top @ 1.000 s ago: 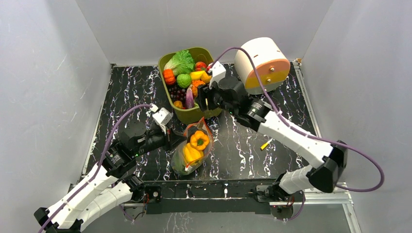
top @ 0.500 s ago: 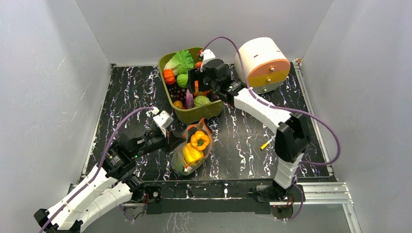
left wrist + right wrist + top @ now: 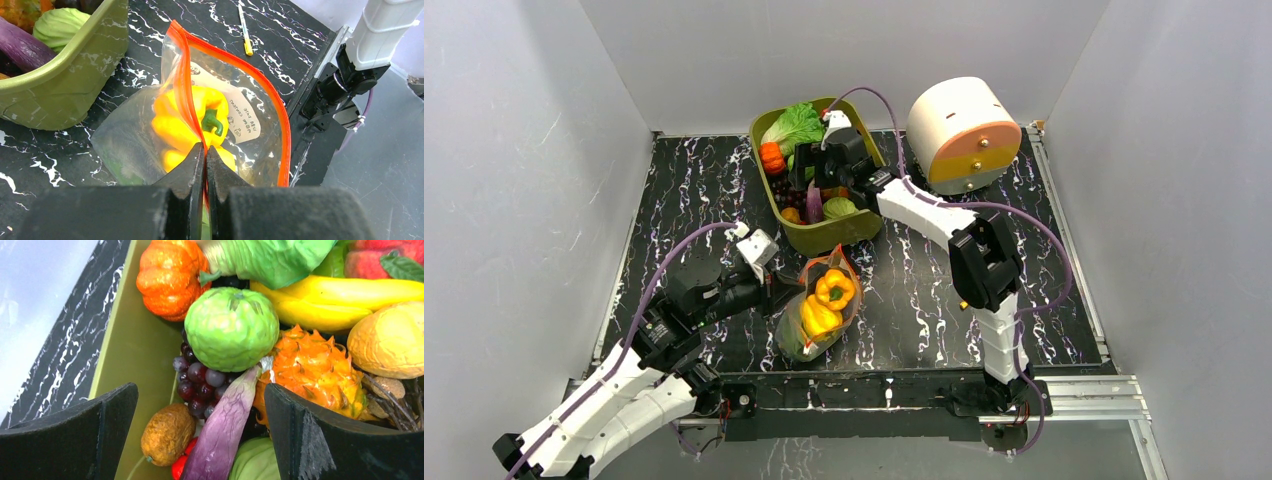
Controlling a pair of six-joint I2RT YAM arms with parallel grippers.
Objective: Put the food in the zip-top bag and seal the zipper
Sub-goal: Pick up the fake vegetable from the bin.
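Observation:
The clear zip-top bag (image 3: pixel 820 312) lies near the table's front with yellow peppers (image 3: pixel 834 288) inside. In the left wrist view its red-orange zipper (image 3: pixel 262 87) stands open around a pepper (image 3: pixel 185 117). My left gripper (image 3: pixel 205 152) is shut on the near zipper edge; it shows in the top view (image 3: pixel 780 291) at the bag's left. My right gripper (image 3: pixel 810 178) is open and empty over the olive-green tub (image 3: pixel 829 238). Between its fingers (image 3: pixel 200 390) lie a purple eggplant (image 3: pixel 225 425), dark grapes (image 3: pixel 197 377), a green round fruit (image 3: pixel 231 327) and a brown kiwi (image 3: pixel 167 432).
A white and orange cylinder (image 3: pixel 964 128) stands at the back right. A small yellow stick (image 3: pixel 244 34) lies on the black marbled table right of the bag. The tub (image 3: pixel 65 90) sits just behind the bag. Grey walls enclose the table.
My right arm has swung left and farther back, from the tub's right edge to over its middle. My left gripper has stayed shut on the bag's zipper edge.

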